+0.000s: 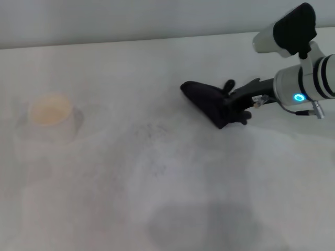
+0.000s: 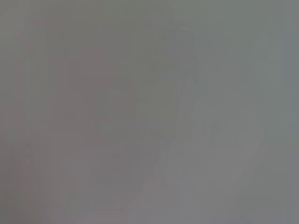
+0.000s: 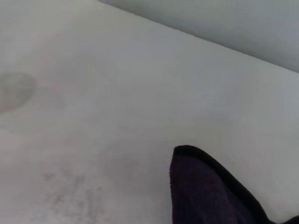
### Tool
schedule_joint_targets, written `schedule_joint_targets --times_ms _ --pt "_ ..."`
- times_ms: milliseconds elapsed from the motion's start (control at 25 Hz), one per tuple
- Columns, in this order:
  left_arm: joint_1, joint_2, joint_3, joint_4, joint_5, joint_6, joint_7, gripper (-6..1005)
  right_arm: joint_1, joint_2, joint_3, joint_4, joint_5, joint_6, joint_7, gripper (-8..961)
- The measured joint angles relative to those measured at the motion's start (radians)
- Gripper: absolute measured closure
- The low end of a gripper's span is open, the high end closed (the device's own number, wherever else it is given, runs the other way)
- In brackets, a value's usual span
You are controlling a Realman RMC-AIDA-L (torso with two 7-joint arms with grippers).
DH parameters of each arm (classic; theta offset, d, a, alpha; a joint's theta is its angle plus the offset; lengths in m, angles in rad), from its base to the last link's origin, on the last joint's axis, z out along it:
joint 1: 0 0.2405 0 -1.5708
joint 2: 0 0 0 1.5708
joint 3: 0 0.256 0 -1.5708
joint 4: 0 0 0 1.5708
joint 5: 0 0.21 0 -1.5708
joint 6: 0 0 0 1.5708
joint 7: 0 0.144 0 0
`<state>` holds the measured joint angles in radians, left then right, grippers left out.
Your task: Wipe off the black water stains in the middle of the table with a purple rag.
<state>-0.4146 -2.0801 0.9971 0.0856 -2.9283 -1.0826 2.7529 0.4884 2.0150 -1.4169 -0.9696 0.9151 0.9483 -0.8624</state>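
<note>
The right gripper (image 1: 238,106) reaches in from the right side of the table (image 1: 104,209) and pinches the purple rag (image 1: 209,102) at its near right end. The rest of the cloth trails to the left and slightly farther away, its tip lying on or just above the tabletop; the head view does not settle which. In the right wrist view the rag (image 3: 205,191) fills the lower corner, with bare white surface ahead of it.

No glossy black blot shows anywhere. What is left in the middle of the table is a faint grey speckled smudge (image 1: 152,130), just left of and nearer than the rag; it also shows in the right wrist view (image 3: 70,191). The stain may already be wiped away or may lie hidden under the cloth, and the views cannot say which, so I judge the wiping to be either done or nearly done. What probably remains is setting the rag down.

A pale cup (image 1: 51,112) stands well apart at the far left. The left gripper is not in view; its wrist view shows only featureless grey.
</note>
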Motion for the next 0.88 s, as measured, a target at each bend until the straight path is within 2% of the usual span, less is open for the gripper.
schedule_joint_targets --times_ms 80,360,480,600,680,880 --pt "-0.002 0.000 0.000 0.000 0.000 0.000 0.000 111 -0.010 0.001 -0.001 0.008 0.122 0.000 -0.106 728" --pt "0.001 -0.002 0.000 0.000 0.000 -0.004 0.000 112 -0.045 -0.002 0.034 0.000 0.270 -0.004 -0.242 694" --pt "0.004 -0.002 -0.001 0.000 0.000 -0.005 0.000 112 -0.058 -0.001 0.091 0.003 0.322 -0.010 -0.290 449" --pt "0.005 -0.002 -0.002 0.000 0.000 -0.006 0.000 112 -0.081 -0.001 0.151 0.017 0.470 -0.009 -0.414 384" --pt "0.006 -0.002 -0.002 0.000 0.000 -0.007 0.000 112 -0.103 -0.002 0.193 0.045 0.625 0.001 -0.544 340" --pt "0.006 -0.002 -0.002 0.000 0.000 -0.007 0.001 112 -0.124 -0.003 0.328 0.234 1.014 0.063 -0.768 231"
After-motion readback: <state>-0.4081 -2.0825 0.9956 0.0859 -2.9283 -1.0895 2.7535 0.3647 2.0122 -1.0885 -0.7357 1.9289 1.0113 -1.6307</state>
